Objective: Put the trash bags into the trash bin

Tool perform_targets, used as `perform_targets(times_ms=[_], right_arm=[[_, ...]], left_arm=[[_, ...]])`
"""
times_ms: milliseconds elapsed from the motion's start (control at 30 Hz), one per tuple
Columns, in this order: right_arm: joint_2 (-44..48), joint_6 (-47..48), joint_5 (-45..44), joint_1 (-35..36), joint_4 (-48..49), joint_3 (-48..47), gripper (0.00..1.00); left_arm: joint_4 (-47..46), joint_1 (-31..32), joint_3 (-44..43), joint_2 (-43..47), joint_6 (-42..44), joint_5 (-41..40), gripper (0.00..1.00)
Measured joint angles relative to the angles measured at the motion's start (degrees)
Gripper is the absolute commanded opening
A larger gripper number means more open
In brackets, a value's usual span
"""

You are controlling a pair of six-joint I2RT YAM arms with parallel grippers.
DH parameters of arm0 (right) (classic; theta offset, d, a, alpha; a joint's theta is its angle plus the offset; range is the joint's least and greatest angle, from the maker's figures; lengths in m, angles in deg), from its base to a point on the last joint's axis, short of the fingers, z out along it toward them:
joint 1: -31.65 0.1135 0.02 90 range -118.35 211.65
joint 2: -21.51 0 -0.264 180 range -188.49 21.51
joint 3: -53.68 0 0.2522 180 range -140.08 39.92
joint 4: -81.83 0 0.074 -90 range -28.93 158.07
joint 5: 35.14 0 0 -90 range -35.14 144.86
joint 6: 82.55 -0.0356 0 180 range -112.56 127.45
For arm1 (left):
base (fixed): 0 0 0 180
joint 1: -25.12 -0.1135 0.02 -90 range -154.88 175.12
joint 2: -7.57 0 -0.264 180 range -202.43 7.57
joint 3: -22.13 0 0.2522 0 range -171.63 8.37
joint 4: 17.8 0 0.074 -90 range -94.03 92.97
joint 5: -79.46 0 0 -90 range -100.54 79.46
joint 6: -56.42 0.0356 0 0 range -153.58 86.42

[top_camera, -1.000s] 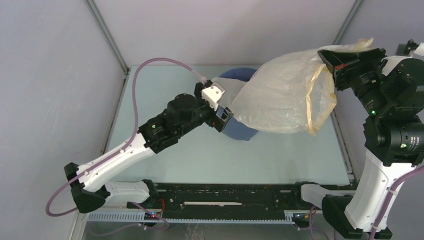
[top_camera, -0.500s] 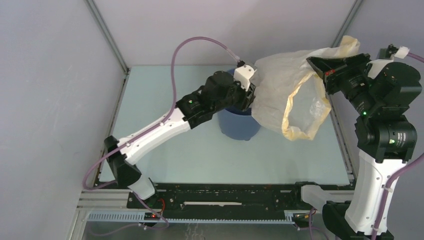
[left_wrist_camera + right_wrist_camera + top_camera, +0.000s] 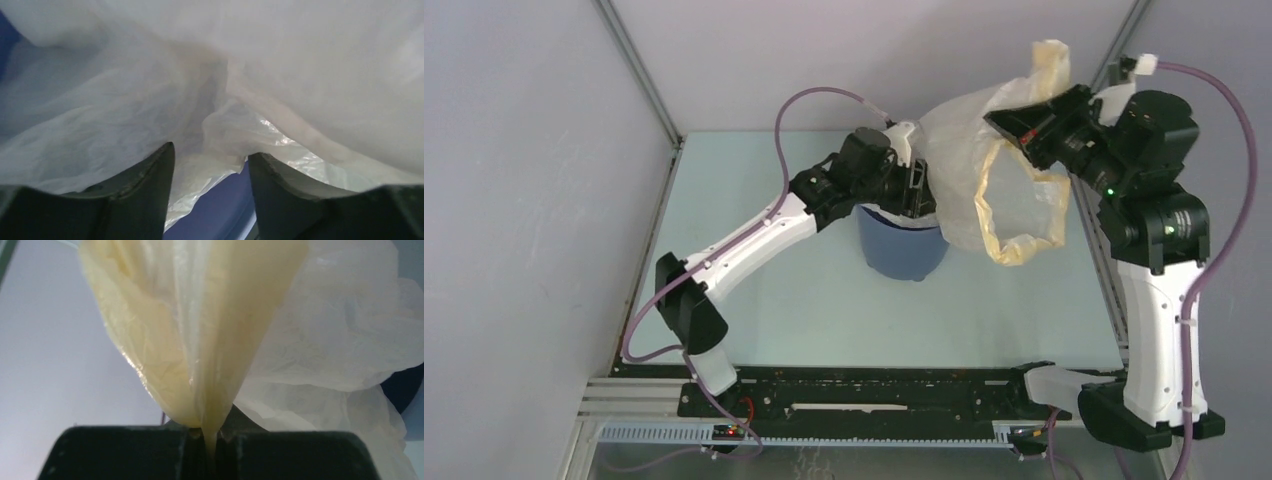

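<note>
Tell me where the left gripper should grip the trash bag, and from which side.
Probably grip the trash bag by the bunched fold at its left end, above the blue bin, coming from the bin's left with the left gripper. The right gripper pinches the yellowish mouth; film ridges up between the left's parted fingers.

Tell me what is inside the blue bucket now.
The left gripper and the plastic bag cover the mouth of the blue bucket; the right gripper holds the bag up. Whether any plastic reaches inside cannot be seen.
</note>
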State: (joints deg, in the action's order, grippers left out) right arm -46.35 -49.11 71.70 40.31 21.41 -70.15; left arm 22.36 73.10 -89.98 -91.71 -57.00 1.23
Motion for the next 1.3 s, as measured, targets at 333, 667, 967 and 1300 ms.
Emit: perform_targets(times_ms=[333,667,967,1300], right_arm=[[-9.8,14.8,-3.4,11.3,-0.1,-0.8,0.00],[-17.2,21.7,-6.0,14.6,-0.6,-2.0,0.00],[-30.6,26.4,-9.3,17.2,0.4,-6.1,0.00],[-34.8,27.6,-10.6,15.0,0.3,-15.0,0.00]], left_arm=[[8.1,-4.2,-2.3,8.4,-2.5,0.7,0.80],[8.0,-9.9,7.3,27.0,-6.4,-1.2,0.84],[8.0,-12.2,18.2,34.8,-11.3,-1.9,0.86],[7.1,-12.2,23.8,38.1,-16.2,-2.0,0.86]])
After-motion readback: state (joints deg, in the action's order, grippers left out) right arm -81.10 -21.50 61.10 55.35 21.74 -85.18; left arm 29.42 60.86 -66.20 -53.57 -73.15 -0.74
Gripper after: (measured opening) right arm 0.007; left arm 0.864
